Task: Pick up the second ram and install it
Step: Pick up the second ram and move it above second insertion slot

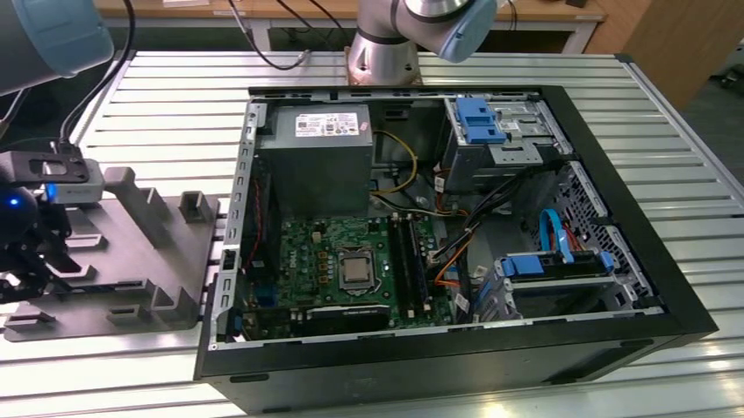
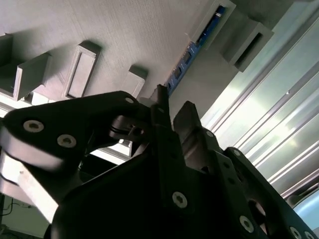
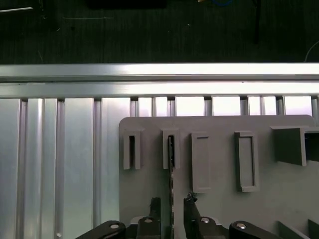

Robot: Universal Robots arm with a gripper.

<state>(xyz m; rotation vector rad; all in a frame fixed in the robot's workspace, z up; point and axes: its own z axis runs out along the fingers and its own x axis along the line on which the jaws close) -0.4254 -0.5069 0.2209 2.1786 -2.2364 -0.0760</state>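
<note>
The second ram (image 2: 192, 50) is a thin blue-green stick with small black chips, standing on edge in a slot of the grey holder (image 2: 124, 40). In the first wrist view the ram (image 3: 171, 164) shows edge-on, running from its slot toward my gripper (image 3: 172, 203). The black fingers (image 3: 154, 204) stand on either side of the ram's near end with a gap on each side, so the gripper is open. In the second wrist view the gripper (image 2: 173, 107) straddles the same end. In the exterior view the gripper (image 1: 30, 252) hangs over the holder (image 1: 139, 252) at the exterior view's left.
An open computer case (image 1: 651, 296) lies on the slatted metal table (image 1: 174, 113). Inside are the green motherboard (image 1: 326, 252), black memory slots (image 1: 403, 252), a grey power-supply box (image 1: 316, 165) and cables. The arm's base (image 1: 384, 52) stands behind the case. The holder has several raised posts.
</note>
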